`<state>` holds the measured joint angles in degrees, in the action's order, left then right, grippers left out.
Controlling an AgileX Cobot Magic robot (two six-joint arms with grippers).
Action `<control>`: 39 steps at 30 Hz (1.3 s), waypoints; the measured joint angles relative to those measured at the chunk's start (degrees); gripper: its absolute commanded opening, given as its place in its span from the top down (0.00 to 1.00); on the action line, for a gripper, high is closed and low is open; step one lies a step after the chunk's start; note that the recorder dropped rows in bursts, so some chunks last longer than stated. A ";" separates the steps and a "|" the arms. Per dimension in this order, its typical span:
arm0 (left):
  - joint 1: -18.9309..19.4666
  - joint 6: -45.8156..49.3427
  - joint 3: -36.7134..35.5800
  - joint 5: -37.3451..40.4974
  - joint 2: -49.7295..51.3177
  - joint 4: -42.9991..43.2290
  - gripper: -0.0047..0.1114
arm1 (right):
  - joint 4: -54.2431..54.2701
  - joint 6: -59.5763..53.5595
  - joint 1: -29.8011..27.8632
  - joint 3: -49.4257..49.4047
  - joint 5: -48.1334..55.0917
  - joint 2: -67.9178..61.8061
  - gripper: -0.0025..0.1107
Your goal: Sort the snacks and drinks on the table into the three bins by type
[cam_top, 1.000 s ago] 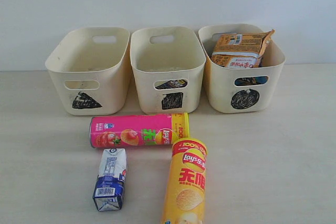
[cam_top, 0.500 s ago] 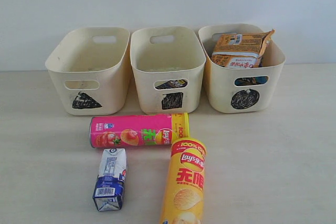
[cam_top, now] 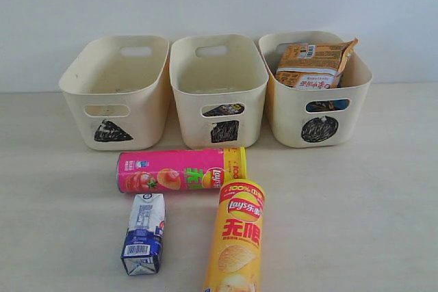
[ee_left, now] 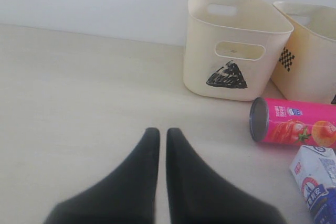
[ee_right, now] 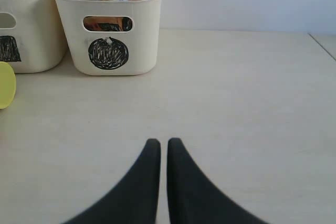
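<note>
Three cream bins stand in a row at the back: triangle (cam_top: 140,111), square (cam_top: 188,117) and circle (cam_top: 287,117). An orange bag (cam_top: 315,63) sticks out of the circle bin, and something blue (cam_top: 327,106) shows through its slot. A dark pack (cam_top: 223,109) shows through the square bin's slot. In front lie a pink chip tube (cam_top: 171,171), a yellow-orange chip tube (cam_top: 236,237) and a white and blue carton (cam_top: 144,234). My left gripper (ee_left: 163,129) is shut and empty above bare table, left of the pink tube (ee_left: 299,124). My right gripper (ee_right: 163,140) is shut and empty, in front of the circle bin (ee_right: 147,35).
The table (cam_top: 356,203) meets a pale wall just behind the bins. The exterior view shows neither arm. The pink tube's yellow-green lid (ee_right: 5,85) shows at the edge of the right wrist view, by the square bin (ee_right: 31,35).
The yellow-orange tube has shifted a little to the left, its near end swinging leftward. Nothing else has moved, and both grippers stay shut.
</note>
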<state>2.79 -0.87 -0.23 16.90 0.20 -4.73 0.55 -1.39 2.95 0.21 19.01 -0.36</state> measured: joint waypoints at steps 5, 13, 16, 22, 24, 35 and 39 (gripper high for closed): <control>0.00 0.87 0.00 0.00 0.00 0.81 0.92 | 0.00 0.00 0.00 0.00 0.14 0.00 0.96; 0.00 3.13 0.00 -0.20 0.00 5.16 0.92 | 0.00 0.00 0.00 0.00 0.13 0.00 0.96; 0.00 3.13 0.00 -0.20 0.00 5.29 0.92 | 0.00 0.00 0.00 0.00 0.13 0.00 0.96; 0.00 3.13 0.00 -9.76 0.00 1.21 0.92 | 0.00 0.00 0.00 0.00 0.13 0.00 0.96; 0.00 2.56 0.00 -18.76 0.00 -2.55 0.92 | 0.00 0.00 0.00 0.00 0.13 0.00 0.96; 0.00 -11.42 1.95 -49.26 -0.09 -4.48 0.93 | 0.00 0.00 0.00 0.00 0.13 0.00 0.96; 0.00 -13.51 17.45 -39.85 5.86 -4.48 0.93 | 0.00 0.00 0.00 0.00 0.13 0.00 0.96</control>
<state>2.79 -14.38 17.22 -22.95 6.06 -9.21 0.55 -1.39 2.95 0.21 19.14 -0.36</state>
